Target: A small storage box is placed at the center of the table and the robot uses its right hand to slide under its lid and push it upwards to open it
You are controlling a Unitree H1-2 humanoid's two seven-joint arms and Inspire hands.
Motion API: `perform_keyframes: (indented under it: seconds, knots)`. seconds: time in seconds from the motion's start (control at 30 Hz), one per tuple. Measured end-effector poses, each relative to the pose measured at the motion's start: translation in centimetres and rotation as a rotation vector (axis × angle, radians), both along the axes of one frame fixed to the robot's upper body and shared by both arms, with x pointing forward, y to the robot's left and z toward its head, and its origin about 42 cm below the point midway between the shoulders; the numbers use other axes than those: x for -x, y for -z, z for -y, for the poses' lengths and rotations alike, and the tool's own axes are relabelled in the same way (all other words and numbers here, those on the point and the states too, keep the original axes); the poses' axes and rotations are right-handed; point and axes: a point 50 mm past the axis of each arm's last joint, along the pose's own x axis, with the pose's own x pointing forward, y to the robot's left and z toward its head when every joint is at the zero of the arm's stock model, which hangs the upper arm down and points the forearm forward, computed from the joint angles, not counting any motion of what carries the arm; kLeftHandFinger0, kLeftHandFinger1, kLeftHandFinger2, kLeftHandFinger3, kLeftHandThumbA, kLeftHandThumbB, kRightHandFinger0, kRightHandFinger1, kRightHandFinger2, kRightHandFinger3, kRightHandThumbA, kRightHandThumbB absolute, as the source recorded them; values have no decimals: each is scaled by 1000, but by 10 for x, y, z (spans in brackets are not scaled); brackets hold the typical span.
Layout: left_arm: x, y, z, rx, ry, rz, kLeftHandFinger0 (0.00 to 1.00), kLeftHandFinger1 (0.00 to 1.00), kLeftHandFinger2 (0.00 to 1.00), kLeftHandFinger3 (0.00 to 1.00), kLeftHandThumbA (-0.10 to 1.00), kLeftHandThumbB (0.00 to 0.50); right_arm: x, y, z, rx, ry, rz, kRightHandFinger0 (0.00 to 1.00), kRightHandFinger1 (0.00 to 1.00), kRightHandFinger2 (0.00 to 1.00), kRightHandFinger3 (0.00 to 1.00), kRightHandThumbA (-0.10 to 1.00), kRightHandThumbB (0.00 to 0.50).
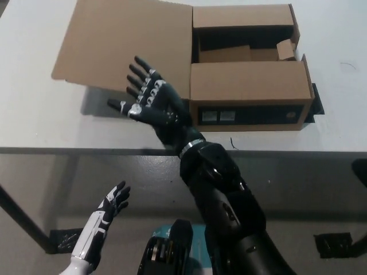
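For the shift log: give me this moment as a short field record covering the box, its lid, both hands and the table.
box: brown cardboard storage box on the white table, near its front edge
lid: large flap swung fully open to the box's left, interior exposed
right hand: black hand palm down, fingers spread, holding nothing, just below the open flap
left hand: white hand resting low, below the table edge, fingers apart
task state: box appears open

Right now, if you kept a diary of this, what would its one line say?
box: open | lid: swung out left | right hand: open, palm down, beside lid | left hand: open, resting below table
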Motion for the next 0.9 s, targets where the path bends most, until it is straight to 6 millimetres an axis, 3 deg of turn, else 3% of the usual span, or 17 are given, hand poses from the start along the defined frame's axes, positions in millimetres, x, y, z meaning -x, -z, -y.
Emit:
perform_keyframes:
  seconds: [0.13, 0.27, 0.33, 0.47, 0.53, 0.7, 0.9]
  knots:
    - [0, 0, -1, -6, 5, -4, 1000, 1000, 1000, 1000, 1000, 399, -1, 10, 5, 33, -2, -4, 1000, 1000, 1000, 1000, 1000, 265]
    - [-1, -1, -1, -12, 11, -7, 1000, 1000, 1000, 1000, 1000, 408, -2, 4, 19, 23, 19, 32, 1000, 1000, 1000, 1000, 1000, 304]
    - [-1, -1, -1, -13, 12, -10, 1000, 1000, 1000, 1000, 1000, 405, -2, -9, 25, 3, 30, 76, 1000, 1000, 1000, 1000, 1000, 319]
    - [-1, 0, -1, -15, 12, -16, 1000, 1000, 1000, 1000, 1000, 415, 5, -43, 34, -49, 43, 180, 1000, 1000, 1000, 1000, 1000, 291]
    - [-1, 0, -1, -18, 11, -20, 1000, 1000, 1000, 1000, 1000, 424, 10, -62, 39, -75, 46, 239, 1000, 1000, 1000, 1000, 1000, 322]
    - [-1, 1, -1, -22, 10, -26, 1000, 1000, 1000, 1000, 1000, 417, 27, -103, 54, -128, 46, 370, 1000, 1000, 1000, 1000, 1000, 340]
    - [-1, 2, -1, -26, 10, -30, 1000, 1000, 1000, 1000, 1000, 412, 56, -129, 74, -180, 44, 479, 1000, 1000, 1000, 1000, 1000, 338]
